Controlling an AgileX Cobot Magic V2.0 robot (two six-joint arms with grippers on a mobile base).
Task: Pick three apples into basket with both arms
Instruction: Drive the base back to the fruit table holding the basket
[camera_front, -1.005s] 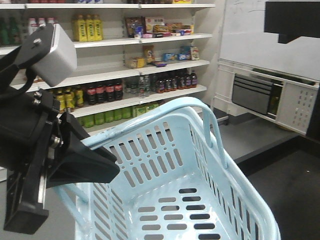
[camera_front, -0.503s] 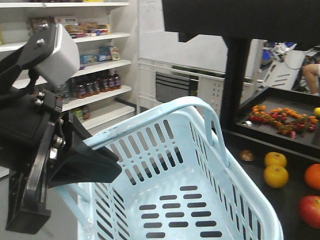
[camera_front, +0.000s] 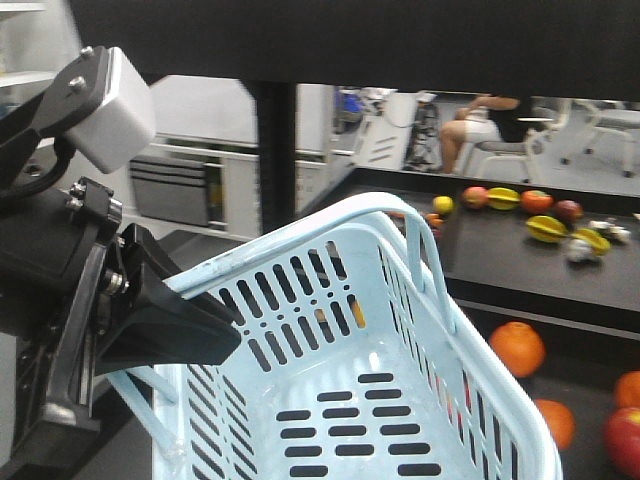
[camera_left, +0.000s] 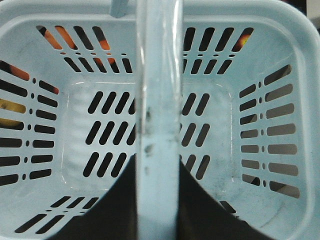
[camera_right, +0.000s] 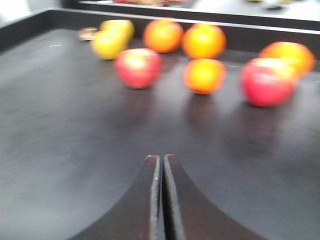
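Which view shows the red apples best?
The right wrist view: two red apples lie unobstructed on the dark shelf, though blurred. The front view shows one red apple, cut by the frame edge. The left wrist view shows mostly the basket.

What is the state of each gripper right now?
Left gripper: closed on the basket handle.
Right gripper: closed, holding nothing.

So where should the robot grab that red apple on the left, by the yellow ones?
Across its round middle, coming from the front, probably. The red apple has bare black surface on its near side, while an orange sits close on its right. The right gripper has its fingers shut, so they must open first.
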